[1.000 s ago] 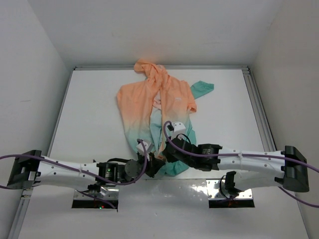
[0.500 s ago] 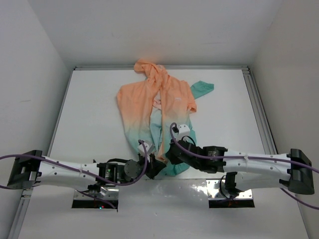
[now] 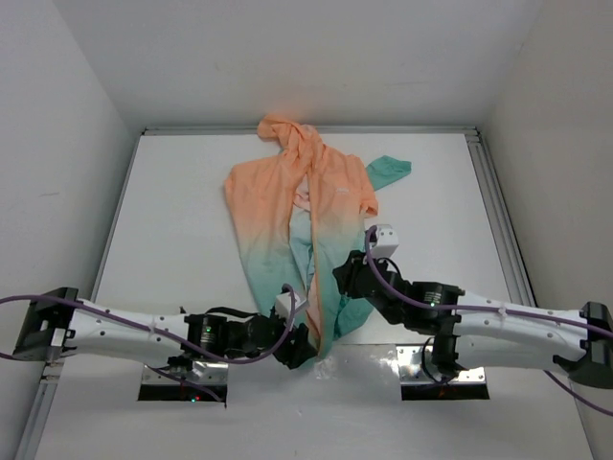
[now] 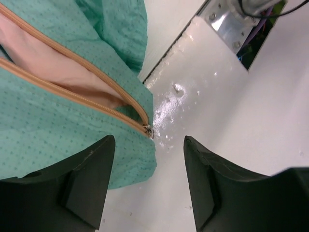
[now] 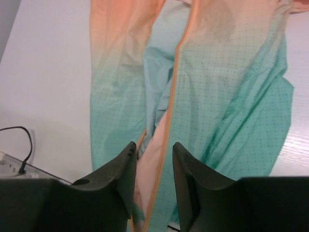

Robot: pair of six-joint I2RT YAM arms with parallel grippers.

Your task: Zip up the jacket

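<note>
The jacket (image 3: 287, 201) lies flat on the table, its peach hood far and its teal hem near the front edge. My left gripper (image 3: 305, 343) stands open at the hem, holding nothing. In the left wrist view its fingers (image 4: 87, 179) frame the teal hem and some bare table, and the small metal zipper slider (image 4: 150, 130) sits at the hem corner just beyond the left gripper (image 4: 148, 141), where two orange zipper tapes meet. My right gripper (image 3: 350, 278) hovers over the teal part, open. In the right wrist view the orange zipper tape (image 5: 170, 111) runs between the right gripper (image 5: 154, 145) tips, with pink lining beside it.
Two metal base plates (image 3: 182, 380) (image 3: 421, 359) sit at the near edge, and one shows in the left wrist view (image 4: 224, 24). A rail (image 3: 493, 211) borders the table on the right. White walls close in three sides. A black cable (image 5: 21, 145) lies at the left.
Both grippers have opened and let go of the jacket's hem. The right gripper has drawn back to the right. The hem now lies stretched nearer the front edge.
</note>
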